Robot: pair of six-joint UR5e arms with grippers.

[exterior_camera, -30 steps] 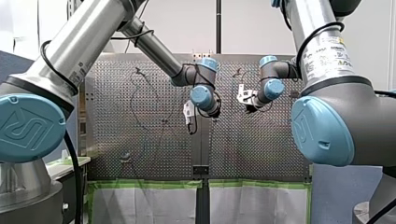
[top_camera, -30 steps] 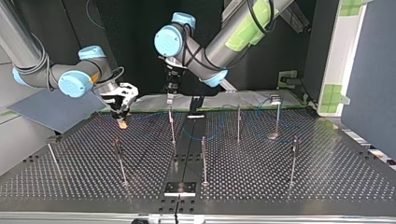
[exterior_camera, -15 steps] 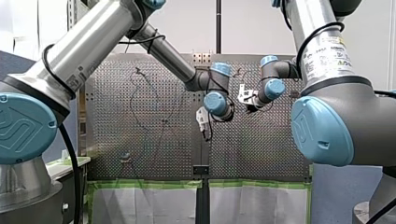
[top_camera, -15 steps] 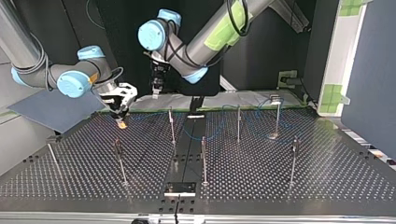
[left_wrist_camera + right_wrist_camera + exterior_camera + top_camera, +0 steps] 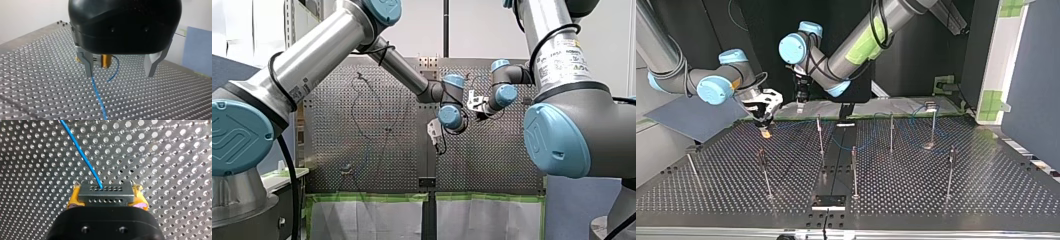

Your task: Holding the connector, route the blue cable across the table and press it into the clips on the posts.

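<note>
The connector [image 5: 105,193] is pinched by the right gripper [image 5: 107,197] (anchor, basically) so the blue cable [image 5: 80,152] can be routed by the open, empty left gripper [image 5: 119,73].

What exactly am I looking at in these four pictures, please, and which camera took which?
These are two robot arms working over a perforated metal table. One picture looks from behind the arms, one faces them from across the table, and the other two come from cameras on the wrists, looking along each gripper. Thin upright posts stand on the table, and a blue cable trails over it. My right gripper, with yellow pads, is shut on a grey connector at the cable's end. My left gripper, with metal fingers, is open and holds nothing; the cable passes below it.
</note>
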